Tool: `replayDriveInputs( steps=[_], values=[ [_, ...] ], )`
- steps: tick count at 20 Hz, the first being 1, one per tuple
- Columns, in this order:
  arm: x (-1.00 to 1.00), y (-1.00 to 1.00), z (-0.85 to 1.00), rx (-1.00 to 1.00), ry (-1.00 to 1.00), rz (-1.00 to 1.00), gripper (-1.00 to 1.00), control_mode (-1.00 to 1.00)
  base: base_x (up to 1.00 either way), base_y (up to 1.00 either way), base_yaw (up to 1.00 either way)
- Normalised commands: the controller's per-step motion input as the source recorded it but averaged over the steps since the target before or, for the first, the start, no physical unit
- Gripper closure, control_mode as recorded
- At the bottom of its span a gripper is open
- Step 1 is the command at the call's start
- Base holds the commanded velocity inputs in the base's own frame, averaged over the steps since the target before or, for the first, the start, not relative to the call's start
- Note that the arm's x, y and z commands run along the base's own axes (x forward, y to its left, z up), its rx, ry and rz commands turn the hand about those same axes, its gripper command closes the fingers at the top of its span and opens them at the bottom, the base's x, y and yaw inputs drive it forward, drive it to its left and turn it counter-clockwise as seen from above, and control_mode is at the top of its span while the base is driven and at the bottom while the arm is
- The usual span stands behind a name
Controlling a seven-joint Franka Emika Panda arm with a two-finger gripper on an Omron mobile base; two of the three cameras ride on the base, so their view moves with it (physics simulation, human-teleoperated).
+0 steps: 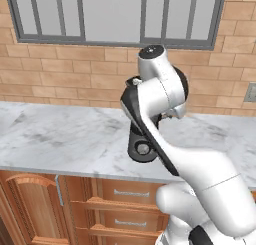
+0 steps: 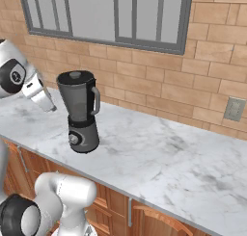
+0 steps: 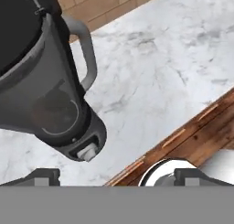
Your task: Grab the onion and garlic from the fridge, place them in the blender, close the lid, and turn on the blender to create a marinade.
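One blender [image 2: 82, 112] stands on the marble counter [image 2: 159, 153], its one black lid [image 2: 75, 77] seated on the jar. The gripper [image 3: 116, 175] hangs just beside it, fingertips [image 3: 43, 175] spread wide, holding nothing.

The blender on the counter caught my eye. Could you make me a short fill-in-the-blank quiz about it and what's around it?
1. The blender stands on a ____ counter.
2. The black lid sits ____ the jar.
3. On the brick wall behind the blender is a ____.
4. The jar's handle is ____ in colour.

Missing words: marble; on top of; window; grey
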Motion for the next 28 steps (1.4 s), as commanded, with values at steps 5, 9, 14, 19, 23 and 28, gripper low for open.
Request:
replayDriveInputs(
  steps=[5,9,14,19,23,28],
  values=[
    [-0.37,0.01,-0.88,-0.05,-0.12,-0.55,-1.0,-1.0,0.0,0.0,0.0],
    [0.0,0.0,-0.49,-0.07,-0.15,-0.49,-1.0,-1.0,0.0,0.0,0.0],
    [0.02,0.05,-0.39,-0.15,-0.15,-0.26,-1.0,-1.0,0.0,0.0,0.0],
    [0.07,0.18,-0.31,-0.16,-0.13,-0.12,-1.0,-1.0,0.0,0.0,0.0],
    [0.11,0.11,-0.29,-0.14,-0.09,-0.07,-1.0,-1.0,0.0,0.0,0.0],
    [0.17,0.06,-0.2,-0.08,-0.1,-0.03,-1.0,-1.0,0.0,0.0,0.0]
  ],
)
